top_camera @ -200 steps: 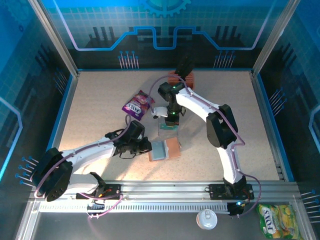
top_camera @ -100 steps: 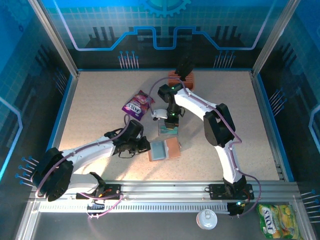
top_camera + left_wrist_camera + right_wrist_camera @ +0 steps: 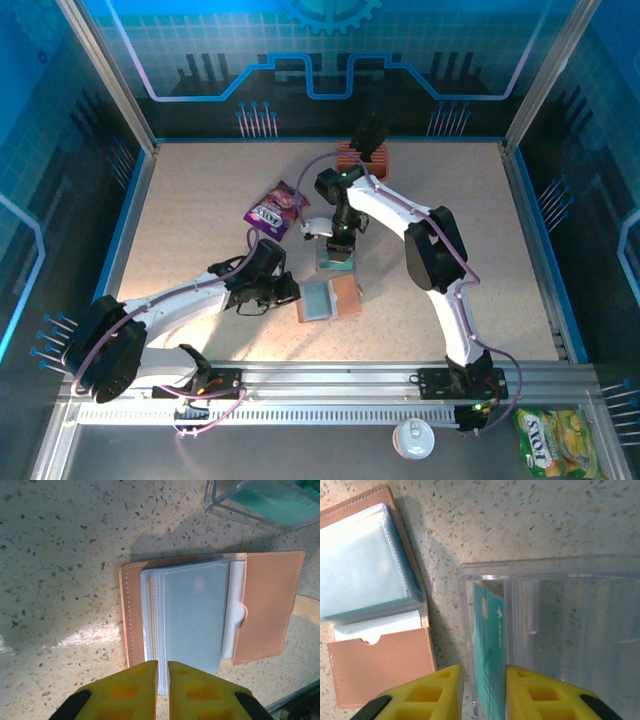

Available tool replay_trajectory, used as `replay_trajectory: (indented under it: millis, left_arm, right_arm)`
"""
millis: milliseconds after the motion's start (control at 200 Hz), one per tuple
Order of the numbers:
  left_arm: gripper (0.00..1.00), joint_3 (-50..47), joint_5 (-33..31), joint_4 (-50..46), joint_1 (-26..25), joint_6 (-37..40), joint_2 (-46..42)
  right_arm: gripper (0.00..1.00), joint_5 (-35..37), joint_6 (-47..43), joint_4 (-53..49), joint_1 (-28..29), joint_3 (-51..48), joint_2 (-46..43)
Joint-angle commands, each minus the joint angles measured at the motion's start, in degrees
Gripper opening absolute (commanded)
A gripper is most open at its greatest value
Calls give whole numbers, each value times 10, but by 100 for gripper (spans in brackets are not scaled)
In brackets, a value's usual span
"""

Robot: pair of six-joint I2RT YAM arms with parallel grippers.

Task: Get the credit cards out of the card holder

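Note:
The card holder (image 3: 330, 298) lies open on the table, brown leather with clear sleeves (image 3: 192, 610) stacked inside. My left gripper (image 3: 162, 665) is shut, pinching the near edge of those sleeves at the holder's left side (image 3: 290, 292). A teal credit card (image 3: 490, 645) stands on edge inside a clear plastic box (image 3: 560, 610) just behind the holder (image 3: 380, 670). My right gripper (image 3: 484, 672) straddles that card with its jaws slightly open. The card leans at the right finger and a gap shows on the left. From above, the right gripper (image 3: 340, 243) points down over the box (image 3: 338, 258).
A purple snack packet (image 3: 275, 208) lies left of the right arm's wrist. An orange ribbed block (image 3: 362, 155) stands at the back edge. Off the table at the front lie a white lid (image 3: 413, 437) and a green packet (image 3: 550, 440).
The right gripper's jaws have parted off the teal card, which now stands in the clear box. The left gripper and the card holder have stayed put.

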Motion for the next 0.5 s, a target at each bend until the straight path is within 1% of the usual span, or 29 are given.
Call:
replay_trajectory:
  millis: [0,130,245,405,495]
  left_arm:
    - [14,13,9,-18,6,16,-6]
    - [14,14,8,-18,8,17,-9]
    - [14,16,11,-16,9,19,-5]
    - [14,21,16,-16,8,22,2]
    - [14,19,20,-8,8,18,5]
  right_arm:
    - [28,26,29,28,-10,4,-44]
    - [28,30,59,57,-9,-17,-89]
    - [28,24,96,104,-5,-69,-133]
    - [28,15,190,178,10,-146,-183]
    - [28,12,266,226,23,-194,-211]
